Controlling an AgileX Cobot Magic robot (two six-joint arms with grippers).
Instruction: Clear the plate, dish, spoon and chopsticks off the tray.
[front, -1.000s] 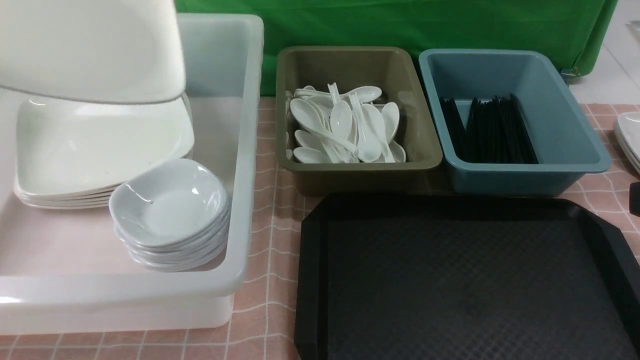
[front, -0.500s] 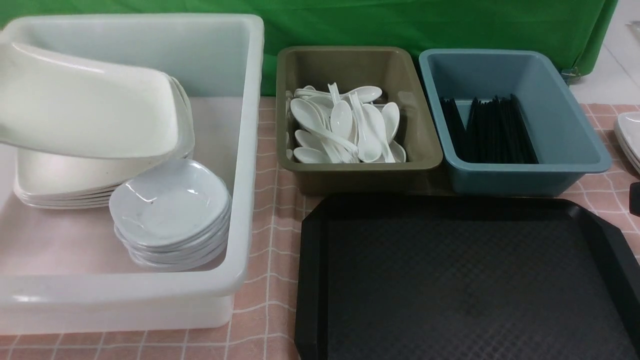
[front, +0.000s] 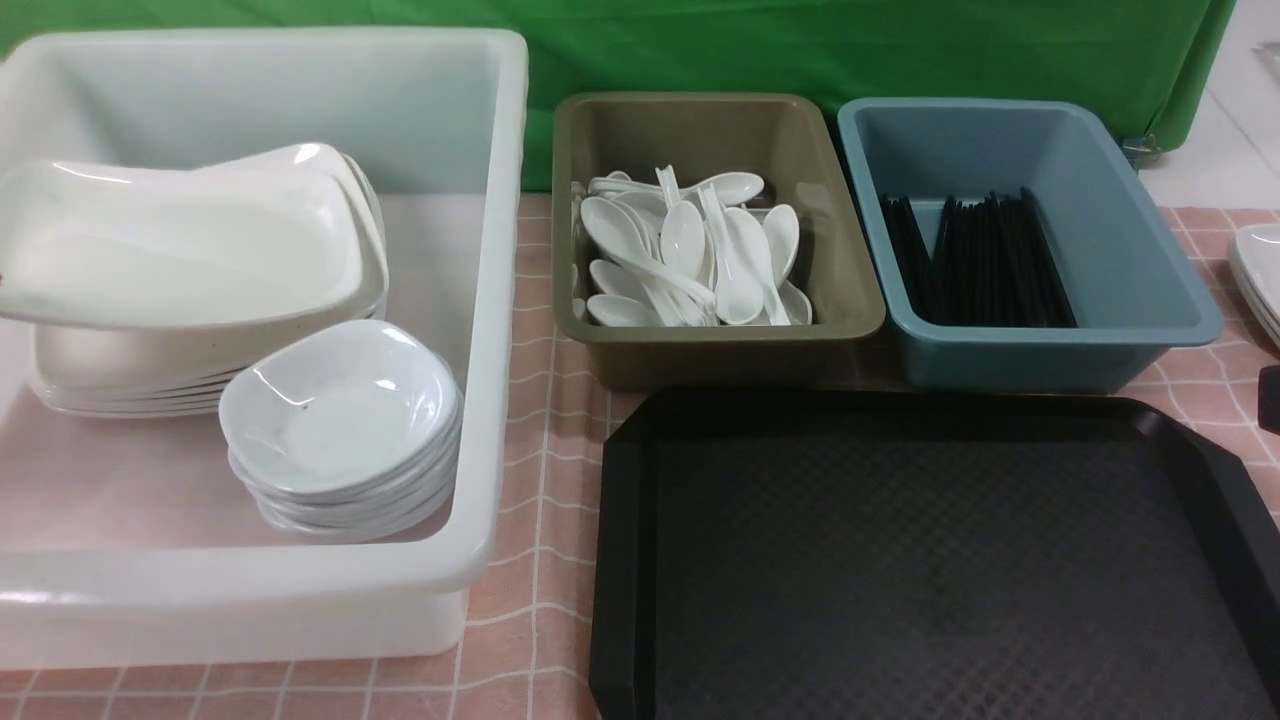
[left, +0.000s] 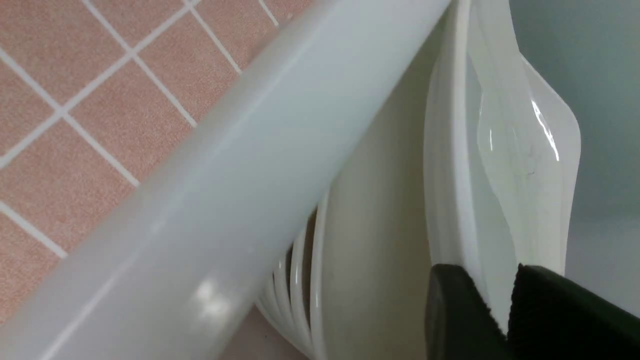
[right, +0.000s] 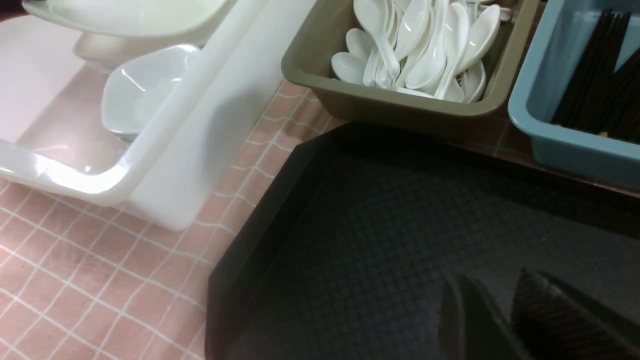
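Far left there's a big white tub (front: 492, 300) sitting on the pink checked cloth (front: 540, 380) that covers the surface. Inside it the plate (front: 180, 250) lies tilted on top of a stack of matching plates (front: 120, 395), with its left side riding higher. In the left wrist view the left claw (left: 500, 290) has one black finger on each side of the plate's rim, with only a thin gap between them. Honestly I can't tell if it's pinching the rim or just loose around it.

Just in front of that stack, in the same tub, the dish (front: 335, 405) tops a pile of identical dishes, sitting level.

Next over is the olive bin (front: 690, 135) with a heap of white spoons (front: 690, 250); no way to pick out which one is ours. Beside it the blue bin (front: 1130, 250) holds a bundle of black chopsticks (front: 985, 265).

The tray (front: 900, 560) sits in front of those two bins. The right claw (right: 490, 287) hangs over it, fingers partly apart, with hold of nothing.

A few more white plates (front: 1260, 270) peek in at the far right edge.
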